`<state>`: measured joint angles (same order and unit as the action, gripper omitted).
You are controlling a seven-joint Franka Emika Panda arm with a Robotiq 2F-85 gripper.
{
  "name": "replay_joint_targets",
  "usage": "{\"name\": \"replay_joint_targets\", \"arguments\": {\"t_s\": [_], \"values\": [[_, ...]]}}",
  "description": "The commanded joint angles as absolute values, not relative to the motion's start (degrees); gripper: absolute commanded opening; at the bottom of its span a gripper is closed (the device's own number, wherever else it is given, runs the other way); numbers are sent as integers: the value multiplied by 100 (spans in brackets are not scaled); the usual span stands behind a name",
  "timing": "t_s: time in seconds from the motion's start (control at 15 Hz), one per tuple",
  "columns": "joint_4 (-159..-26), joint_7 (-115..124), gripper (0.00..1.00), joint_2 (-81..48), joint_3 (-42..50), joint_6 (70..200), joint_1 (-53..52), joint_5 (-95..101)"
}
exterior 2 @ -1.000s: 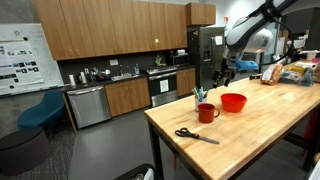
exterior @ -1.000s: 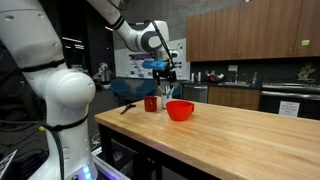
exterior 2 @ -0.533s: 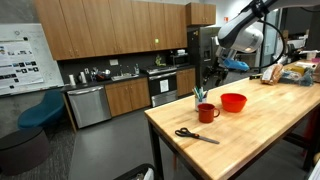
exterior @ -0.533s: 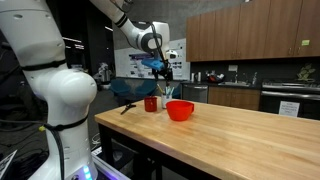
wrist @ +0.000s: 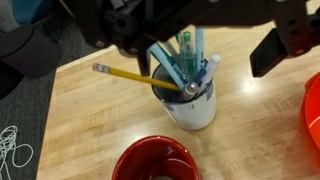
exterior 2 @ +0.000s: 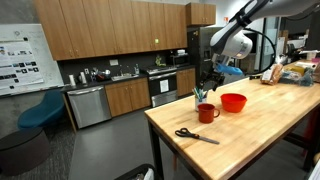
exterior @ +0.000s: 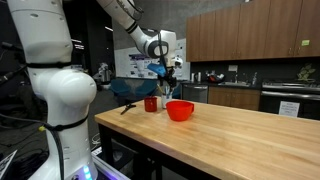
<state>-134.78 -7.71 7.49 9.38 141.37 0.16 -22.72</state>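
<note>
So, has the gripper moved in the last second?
Yes: the gripper has shifted left, away from the round red bowl, toward the red mug.

arm (exterior: 62, 98): white rounded shells | joints: dark rings | gripper (exterior 2: 207, 84): black

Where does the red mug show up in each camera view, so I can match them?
In an exterior view: red mug near the table's left end, just left of the red bowl.
In an exterior view: red mug mid-frame, left of the red bowl, beyond the scissors.
Wrist view: red mug at the bottom edge, below the pen cup; red bowl at the right edge.
Shared landmark: the red bowl.
</note>
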Motion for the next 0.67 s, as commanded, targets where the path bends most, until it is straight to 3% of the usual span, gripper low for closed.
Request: {"name": "replay_joint_targets", "arguments": {"t_s": [0.0,0.6], "values": [[-13102,-721,100,409,905,13940,191,-2442],[-12781,-718,97,32,848,13828,444,-2525]]}}
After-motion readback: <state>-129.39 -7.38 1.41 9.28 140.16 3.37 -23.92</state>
